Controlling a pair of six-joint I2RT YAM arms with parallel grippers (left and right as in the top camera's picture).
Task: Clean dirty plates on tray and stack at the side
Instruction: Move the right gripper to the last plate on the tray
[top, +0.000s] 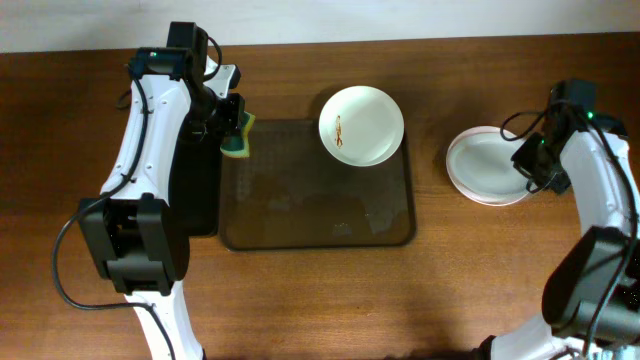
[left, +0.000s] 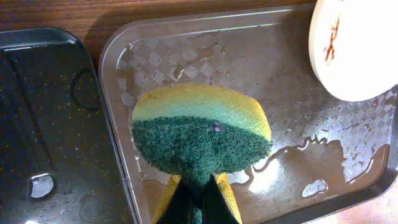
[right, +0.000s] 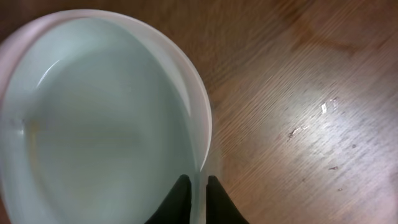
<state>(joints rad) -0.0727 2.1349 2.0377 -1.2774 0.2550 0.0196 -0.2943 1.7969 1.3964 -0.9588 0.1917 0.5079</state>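
One dirty plate (top: 361, 125), white with a brown-orange smear, lies on the far right corner of the dark-brown tray (top: 300, 220). It also shows in the left wrist view (left: 357, 50), above the wet tray (left: 280, 93). My left gripper (top: 232, 120) is shut on a yellow-and-green sponge (left: 199, 130) and holds it over the tray's far left corner. My right gripper (right: 199, 186) is slightly open at the rim of a clean white plate (right: 93, 124). That plate rests on another white plate (top: 485, 168) on the table right of the tray.
A narrower glossy black tray (top: 198, 190) with water drops lies along the left side of the brown tray, under my left arm. Water puddles lie on the brown tray. Bare wooden table surrounds the plate stack.
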